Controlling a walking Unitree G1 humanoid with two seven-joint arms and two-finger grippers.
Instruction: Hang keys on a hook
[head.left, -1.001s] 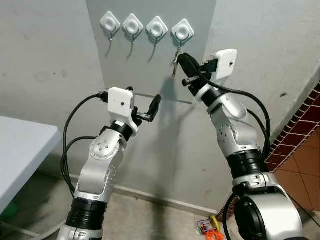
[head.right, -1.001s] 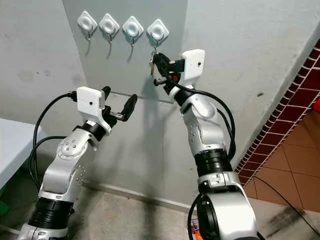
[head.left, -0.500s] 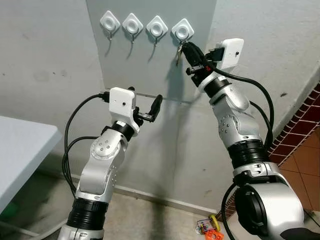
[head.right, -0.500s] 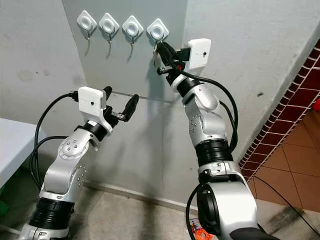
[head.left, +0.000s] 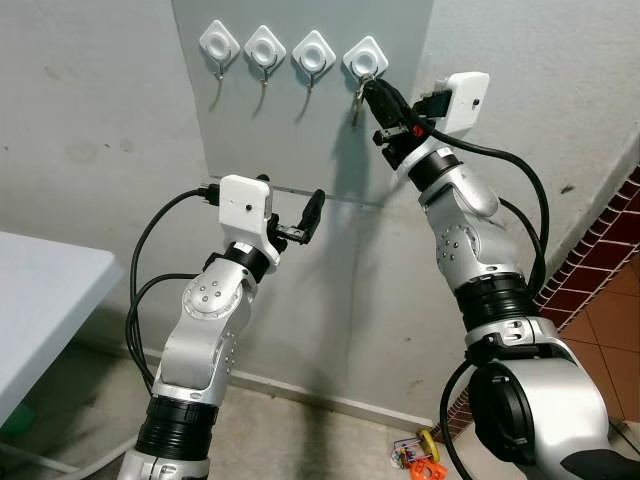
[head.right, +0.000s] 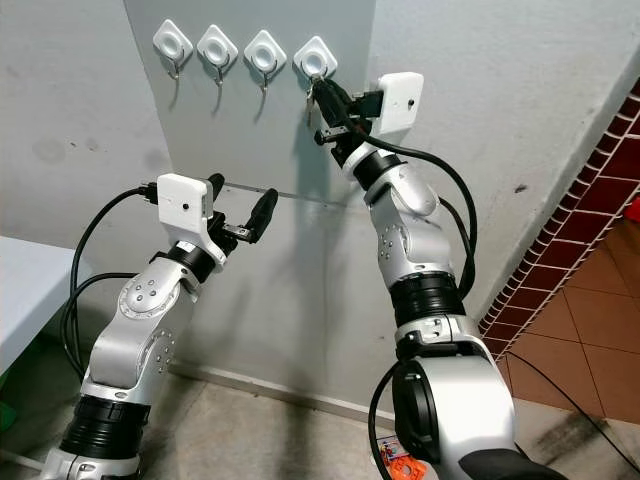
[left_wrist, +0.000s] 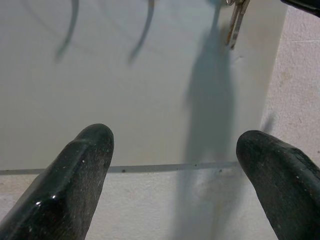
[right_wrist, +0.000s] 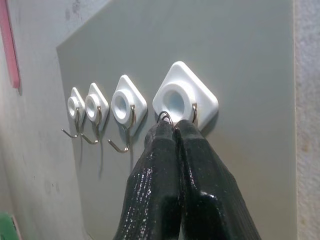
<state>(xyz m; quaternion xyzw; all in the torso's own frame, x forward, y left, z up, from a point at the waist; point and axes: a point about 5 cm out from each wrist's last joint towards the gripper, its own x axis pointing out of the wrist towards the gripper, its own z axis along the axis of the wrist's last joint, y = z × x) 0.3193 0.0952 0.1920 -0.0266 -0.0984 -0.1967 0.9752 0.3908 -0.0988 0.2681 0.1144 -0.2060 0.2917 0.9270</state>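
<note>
Four white diamond-shaped hooks sit in a row on a grey wall panel (head.left: 300, 130). My right gripper (head.left: 372, 90) is raised to the rightmost hook (head.left: 366, 62), shut on the ring of the keys (head.left: 357, 102), which dangle below it against the panel. In the right wrist view the shut fingertips (right_wrist: 167, 145) touch the base of that hook (right_wrist: 184, 100), with the key ring (right_wrist: 165, 118) beside the hook's wire; I cannot tell whether the ring is over the wire. My left gripper (head.left: 290, 205) is open and holds nothing, level with the panel's lower edge. The keys (left_wrist: 236, 22) also appear in the left wrist view.
The other three hooks (head.left: 266, 46) are bare. A white table (head.left: 40, 290) stands at the left. A red brick wall (head.left: 600, 270) runs along the right. Small colourful toys (head.left: 420, 455) lie on the floor by the wall base.
My right gripper has risen with the keys from below the rightmost hook up against it. The left arm has hardly moved.
</note>
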